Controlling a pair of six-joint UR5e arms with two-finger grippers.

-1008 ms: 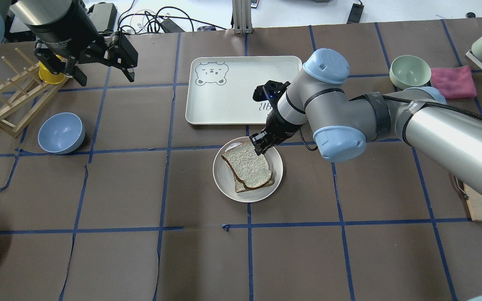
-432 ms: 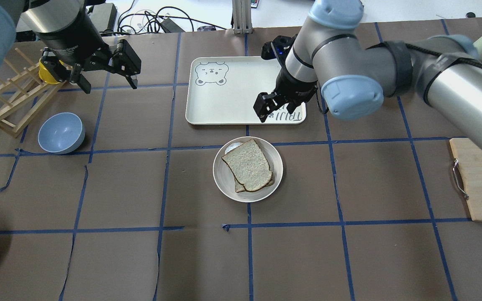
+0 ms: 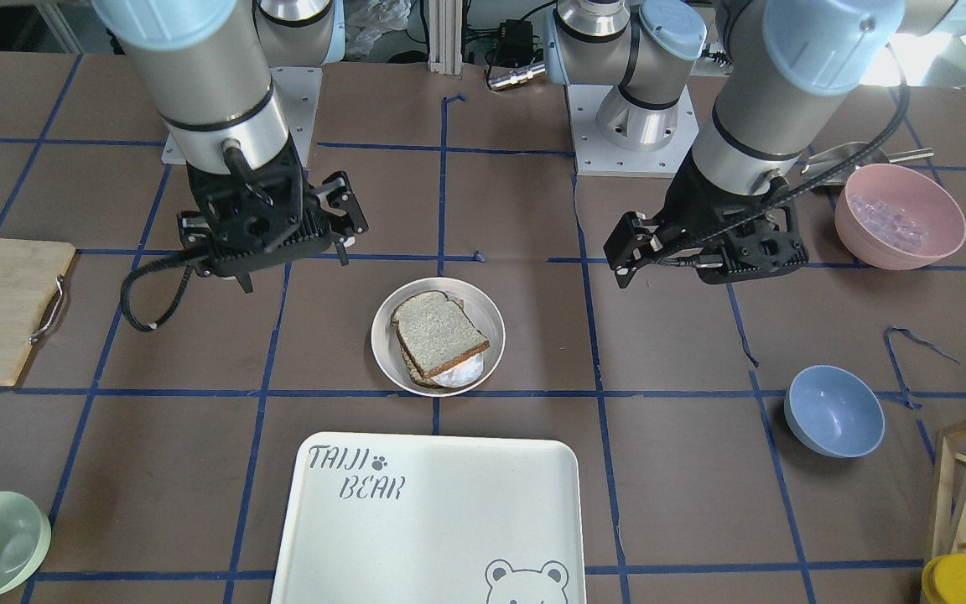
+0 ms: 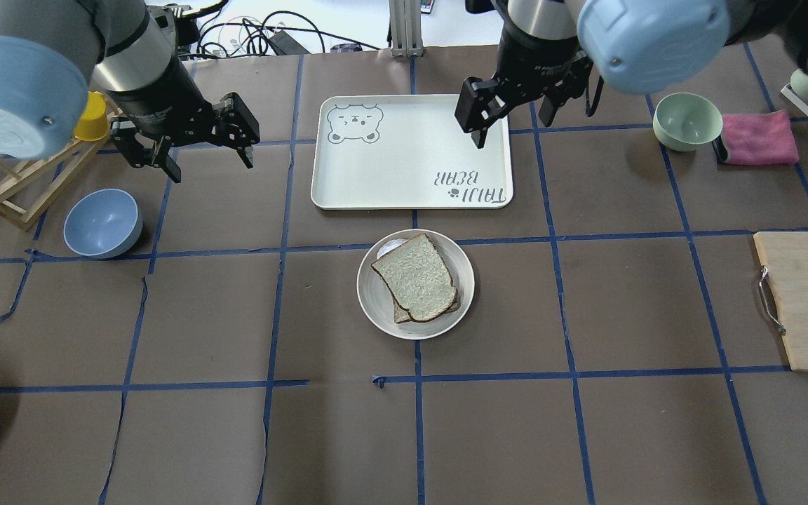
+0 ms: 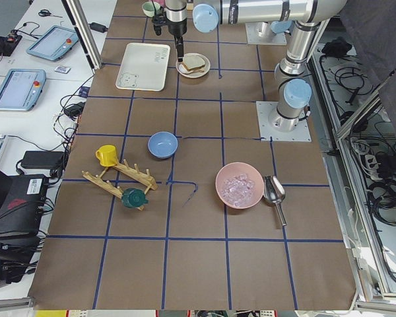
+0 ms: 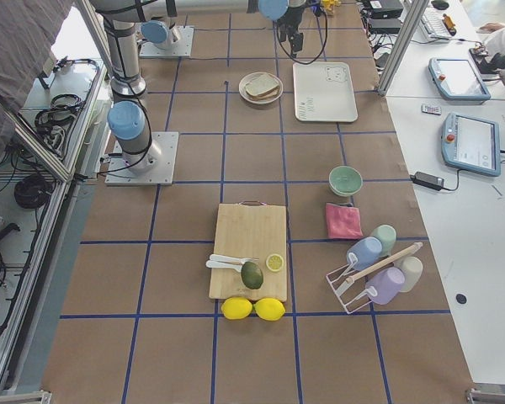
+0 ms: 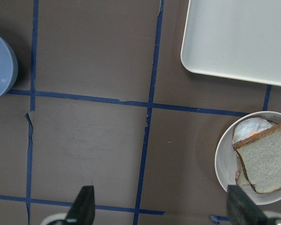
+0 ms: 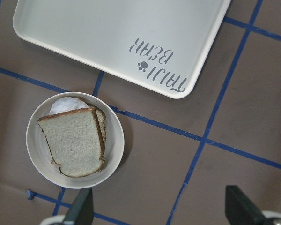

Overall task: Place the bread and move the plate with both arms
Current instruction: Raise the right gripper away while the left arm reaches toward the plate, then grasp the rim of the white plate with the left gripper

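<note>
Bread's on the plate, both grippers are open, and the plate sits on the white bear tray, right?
No. The overhead view shows the plate on the table beside the tray, not on it. The bread does lie on the plate, and the left gripper and right gripper are open.

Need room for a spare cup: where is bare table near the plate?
Bare paper lies between the plate and the blue bowl, and between plate and cutting board. The strip between plate and tray is narrow; far right is crowded: green bowl, pink cloth.
</note>
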